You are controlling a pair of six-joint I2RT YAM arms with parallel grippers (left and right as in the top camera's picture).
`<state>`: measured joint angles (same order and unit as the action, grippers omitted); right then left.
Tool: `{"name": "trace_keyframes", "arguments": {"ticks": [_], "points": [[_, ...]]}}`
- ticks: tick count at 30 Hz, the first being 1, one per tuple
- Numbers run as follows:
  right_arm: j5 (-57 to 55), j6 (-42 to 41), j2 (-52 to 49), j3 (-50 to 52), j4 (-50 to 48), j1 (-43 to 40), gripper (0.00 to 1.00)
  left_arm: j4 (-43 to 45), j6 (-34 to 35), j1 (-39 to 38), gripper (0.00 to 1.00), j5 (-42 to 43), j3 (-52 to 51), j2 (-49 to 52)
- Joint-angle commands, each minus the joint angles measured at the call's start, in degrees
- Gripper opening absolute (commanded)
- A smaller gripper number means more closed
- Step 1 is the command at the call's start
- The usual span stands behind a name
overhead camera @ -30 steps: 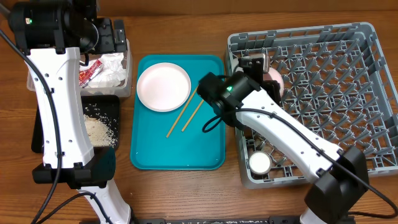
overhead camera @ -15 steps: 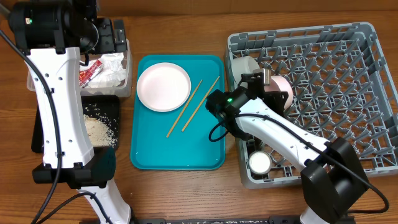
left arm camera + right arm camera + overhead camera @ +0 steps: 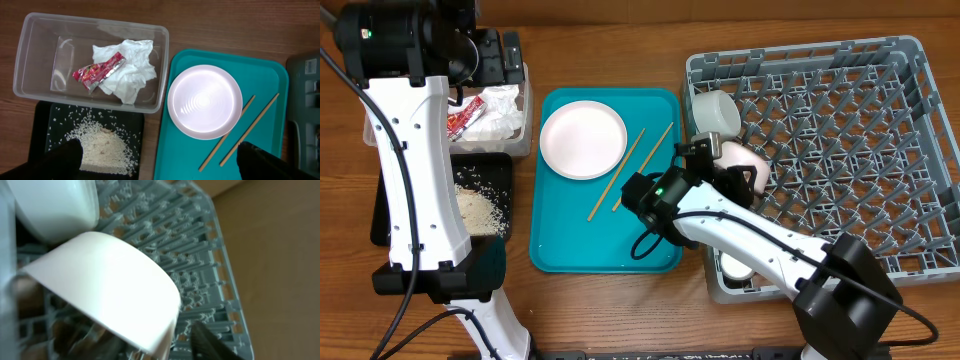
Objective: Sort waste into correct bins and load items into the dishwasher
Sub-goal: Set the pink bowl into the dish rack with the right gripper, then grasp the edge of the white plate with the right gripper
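My left gripper (image 3: 490,55) (image 3: 162,162) hangs open and empty over the clear tub (image 3: 525,110) (image 3: 30,55), which holds the white tissue (image 3: 500,110) (image 3: 130,75) and the red wrapper (image 3: 463,117) (image 3: 99,73). The black tray (image 3: 485,170) (image 3: 42,125) holds rice (image 3: 475,210) (image 3: 100,147). A white plate (image 3: 583,138) (image 3: 204,101) and two chopsticks (image 3: 630,170) (image 3: 235,132) lie on the teal tray. My right gripper (image 3: 730,170) (image 3: 155,347) has just let go of the rim of a white bowl (image 3: 745,160) (image 3: 110,280) at the left side of the grey rack (image 3: 840,120) (image 3: 200,245).
Another white bowl (image 3: 715,110) (image 3: 55,205) stands in the rack's upper left corner. A small white cup (image 3: 735,265) sits in its lower left corner, partly under my right arm. The teal tray (image 3: 610,240) lies between the bins and the rack.
My right arm has pulled back toward the lower left, and the bowl has moved with it. The bowl in the rack's corner is now uncovered. The left arm has not moved.
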<state>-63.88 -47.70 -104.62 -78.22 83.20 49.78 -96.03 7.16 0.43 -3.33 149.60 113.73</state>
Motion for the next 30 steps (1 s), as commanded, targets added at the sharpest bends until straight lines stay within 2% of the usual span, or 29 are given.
{"name": "trace_keyframes", "arguments": {"ticks": [1, 6, 11, 14, 16, 19, 21, 23, 30], "points": [[7.67, -0.31, 0.04, -1.81, 0.0, 0.13, 0.53, 0.09, 0.59, 0.31, 1.0, -0.68, 0.52, -0.59], [14.36, 0.02, 0.04, -9.33, 1.09, -0.02, 0.73, 0.09, 0.59, 0.31, 1.0, -0.68, 0.52, -0.59], [22.91, 6.05, 0.04, -18.56, -5.99, -0.02, 0.79, 0.07, 0.59, 0.31, 1.0, -0.68, 0.52, -0.59], [29.27, 10.27, 0.02, -18.91, -16.59, -0.09, 0.8, 0.09, 0.59, 0.31, 1.0, -0.66, 0.52, -0.59], [34.84, 13.51, -0.39, -17.92, -25.0, -0.79, 0.75, 0.09, 0.59, 0.31, 1.0, -0.66, 0.52, -0.59], [44.83, 13.66, -2.99, -16.98, -37.42, -4.63, 0.65, 0.07, 0.59, 0.31, 1.0, -0.66, 0.52, -0.59], [50.6, 13.66, -4.96, -16.98, -42.12, -7.08, 0.61, 0.09, 0.59, 0.31, 1.0, -0.66, 0.52, -0.59], [55.08, 13.53, -7.13, -16.98, -45.92, -9.2, 0.56, 0.07, 0.59, 0.31, 1.0, -0.66, 0.52, -0.59], [59.8, 11.91, -15.45, -16.98, -51.8, -12.63, 0.54, 0.09, 0.59, 0.31, 1.0, -0.66, 0.52, -0.59]]}}
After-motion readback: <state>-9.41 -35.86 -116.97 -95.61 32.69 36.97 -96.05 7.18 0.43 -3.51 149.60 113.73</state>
